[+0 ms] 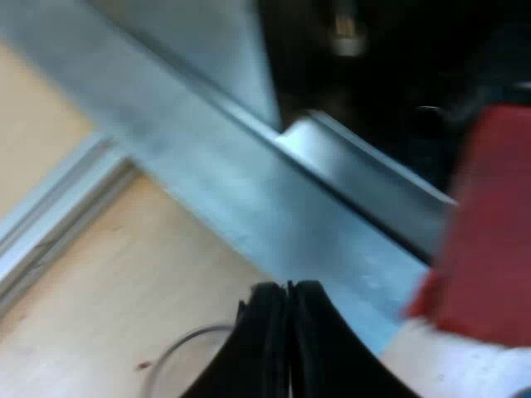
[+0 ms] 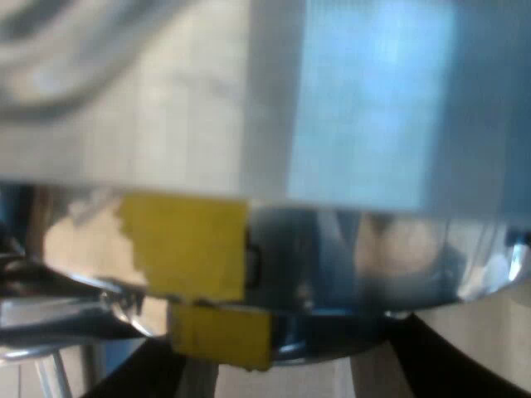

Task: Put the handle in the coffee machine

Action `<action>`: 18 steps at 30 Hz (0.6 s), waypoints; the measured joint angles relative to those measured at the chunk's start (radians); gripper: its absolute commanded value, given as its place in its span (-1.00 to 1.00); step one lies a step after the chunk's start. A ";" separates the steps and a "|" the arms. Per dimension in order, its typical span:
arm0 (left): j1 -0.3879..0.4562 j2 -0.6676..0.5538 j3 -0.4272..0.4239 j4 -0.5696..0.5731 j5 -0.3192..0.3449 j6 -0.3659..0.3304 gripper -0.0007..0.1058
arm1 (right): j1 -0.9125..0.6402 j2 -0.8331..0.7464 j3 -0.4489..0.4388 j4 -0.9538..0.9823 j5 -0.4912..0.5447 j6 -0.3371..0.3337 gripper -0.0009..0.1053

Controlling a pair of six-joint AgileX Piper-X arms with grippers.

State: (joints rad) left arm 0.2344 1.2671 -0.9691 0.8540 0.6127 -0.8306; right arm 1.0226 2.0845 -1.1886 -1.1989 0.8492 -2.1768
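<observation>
My left gripper (image 1: 288, 292) is shut with nothing between its fingers, low over the wooden table beside the espresso machine's metal base (image 1: 249, 182). The red end of the holder's handle (image 1: 485, 249) shows close by, at the machine's dark front. My right gripper (image 2: 286, 361) sits right up against a shiny round metal part of the machine (image 2: 348, 249). Its fingers (image 2: 158, 369) stand wide apart on either side of it. A yellow tape mark (image 2: 187, 245) is on that part, and a second yellow mark (image 2: 220, 336) lies just under it on a lower metal piece, probably the holder.
A thin grey cable (image 1: 178, 352) lies on the wooden table (image 1: 108, 282) close to my left fingers. A metal rail (image 1: 50, 215) runs along the table by the machine's base. White material (image 1: 448, 365) shows under the red end.
</observation>
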 measured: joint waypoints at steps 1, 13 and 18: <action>-0.010 0.000 0.000 0.006 0.000 0.002 -0.97 | 0.000 0.000 0.000 0.000 0.000 0.000 -0.25; -0.087 0.000 0.000 0.016 -0.019 0.001 -0.97 | 0.000 0.011 0.000 -0.017 0.000 0.000 -0.25; -0.087 0.000 -0.002 0.083 -0.015 0.001 -0.97 | 0.000 0.013 0.000 -0.025 -0.002 0.000 -0.25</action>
State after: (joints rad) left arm 0.1473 1.2671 -0.9709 0.9372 0.5975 -0.8297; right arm 1.0226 2.0977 -1.1886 -1.2235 0.8473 -2.1768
